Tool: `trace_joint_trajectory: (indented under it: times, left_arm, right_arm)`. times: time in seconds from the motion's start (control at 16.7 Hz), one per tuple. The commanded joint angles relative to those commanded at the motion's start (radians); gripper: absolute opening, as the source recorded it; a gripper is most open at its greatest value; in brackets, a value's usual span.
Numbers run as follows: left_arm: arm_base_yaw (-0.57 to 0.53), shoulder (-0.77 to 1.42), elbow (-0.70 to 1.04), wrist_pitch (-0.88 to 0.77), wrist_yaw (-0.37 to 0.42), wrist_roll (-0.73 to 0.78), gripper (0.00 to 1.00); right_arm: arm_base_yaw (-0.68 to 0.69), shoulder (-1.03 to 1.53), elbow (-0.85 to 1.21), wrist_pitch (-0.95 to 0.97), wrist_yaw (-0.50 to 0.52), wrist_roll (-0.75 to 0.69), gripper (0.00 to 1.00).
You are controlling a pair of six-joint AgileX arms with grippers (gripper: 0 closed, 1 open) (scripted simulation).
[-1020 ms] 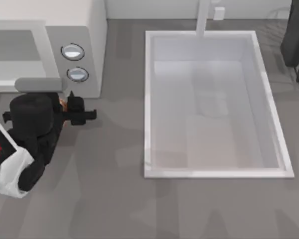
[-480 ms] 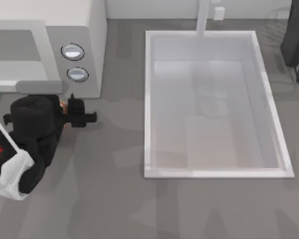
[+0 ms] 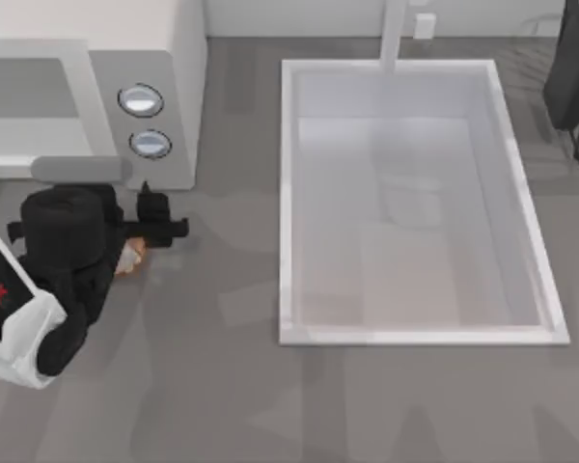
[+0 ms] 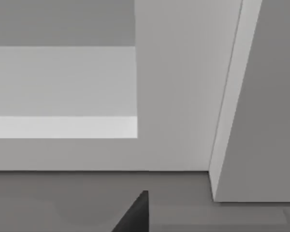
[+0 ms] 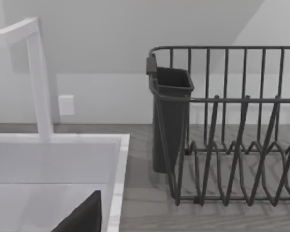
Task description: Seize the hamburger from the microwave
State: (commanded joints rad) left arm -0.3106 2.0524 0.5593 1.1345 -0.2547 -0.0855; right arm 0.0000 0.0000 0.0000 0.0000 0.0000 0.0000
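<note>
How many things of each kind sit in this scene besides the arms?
White boxy microwave: 1
Round silver-blue knobs: 2
Small orange-brown hamburger: 1
White rectangular sink basin: 1
White faucet: 1
Dark wire dish rack: 1
Dark cutlery cup: 1
Total: 8

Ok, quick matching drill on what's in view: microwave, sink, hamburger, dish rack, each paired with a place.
Things:
1. microwave
2. sink
3. hamburger
4. dish rack

Places:
A. far right corner of the table, beside the sink
B. far left of the table, knobs facing the front
C. middle to right of the table
D. in front of the microwave, tucked under the left gripper

Pairs: 1-B, 2-C, 3-D, 4-A
</note>
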Motion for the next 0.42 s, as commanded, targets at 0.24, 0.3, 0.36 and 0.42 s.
trace_joint_trajectory:
  times: [0.24,0.3,0.36,0.42]
  left_arm:
    - [0.000,0.000,0.000,0.000,0.000,0.000,1.00]
    - [0.000,0.000,0.000,0.000,0.000,0.000,1.00]
    - [0.000,0.000,0.000,0.000,0.000,0.000,1.00]
    - [0.000,0.000,0.000,0.000,0.000,0.000,1.00]
  right_arm:
    - [0.000,0.000,0.000,0.000,0.000,0.000,1.00]
    - [0.000,0.000,0.000,0.000,0.000,0.000,1.00]
    - [0.000,0.000,0.000,0.000,0.000,0.000,1.00]
    - [0.000,0.000,0.000,0.000,0.000,0.000,1.00]
